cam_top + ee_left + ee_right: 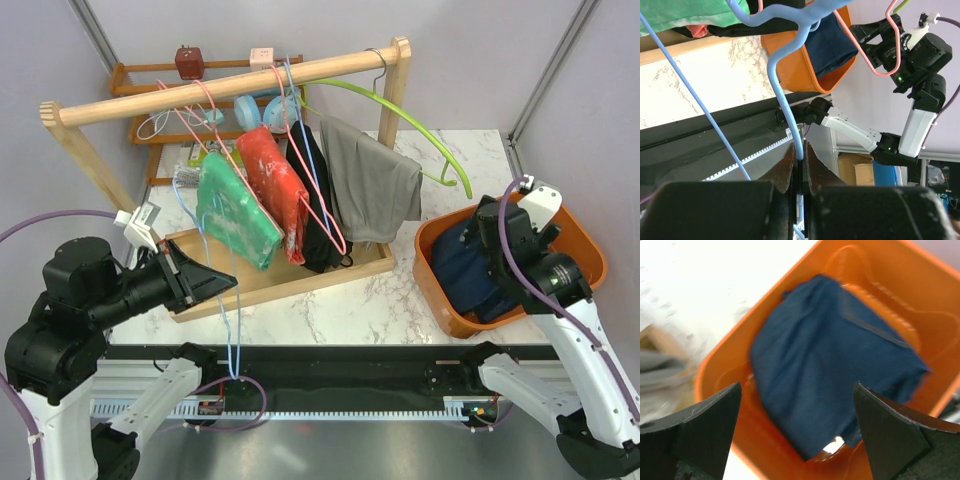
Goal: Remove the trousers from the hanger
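The mint-green trousers (235, 215) hang folded at the left end of the wooden rack; they also show in the left wrist view (690, 12). My left gripper (225, 283) is shut on the wire of a light blue hanger (785, 100), which runs between its fingertips (799, 152) just below the trousers. The dark navy denim trousers (468, 268) lie folded in the orange tub (430, 262) at the right. My right gripper (797, 412) is open and empty, hovering above the navy trousers (835, 370) in the tub (880, 270).
A red garment (275, 190), a black one (318, 215) and a grey one (372, 180) hang from the rack's rail (230, 88). A green hanger (425, 135) juts out to the right. The rack's wooden base (290, 275) lies beneath. A small shelf stands behind.
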Tool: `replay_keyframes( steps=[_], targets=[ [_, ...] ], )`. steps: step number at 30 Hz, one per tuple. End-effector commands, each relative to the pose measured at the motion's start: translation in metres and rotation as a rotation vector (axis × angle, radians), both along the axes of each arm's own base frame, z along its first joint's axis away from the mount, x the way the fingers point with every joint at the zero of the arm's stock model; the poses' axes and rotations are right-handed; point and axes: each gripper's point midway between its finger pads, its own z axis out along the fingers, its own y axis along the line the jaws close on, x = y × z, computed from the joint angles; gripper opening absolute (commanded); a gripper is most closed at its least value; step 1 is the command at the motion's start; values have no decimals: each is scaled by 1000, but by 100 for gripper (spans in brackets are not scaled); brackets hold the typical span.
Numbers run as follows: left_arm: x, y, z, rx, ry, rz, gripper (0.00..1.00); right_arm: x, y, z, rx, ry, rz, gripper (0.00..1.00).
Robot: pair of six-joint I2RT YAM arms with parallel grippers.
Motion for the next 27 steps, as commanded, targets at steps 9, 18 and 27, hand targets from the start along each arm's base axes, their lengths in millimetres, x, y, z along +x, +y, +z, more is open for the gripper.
replay_keyframes(
  steps=[9,18,27],
  targets=[
    [35,-14,67,-104,-121,11,2,-28,90,77,292,-58,563,98],
    [81,-15,91,-93,-139,109,2,-34,132,97,313,-68,854,98],
    [83,11,104,-129,-155,303,2,-36,145,106,304,-70,955,98]
  ],
)
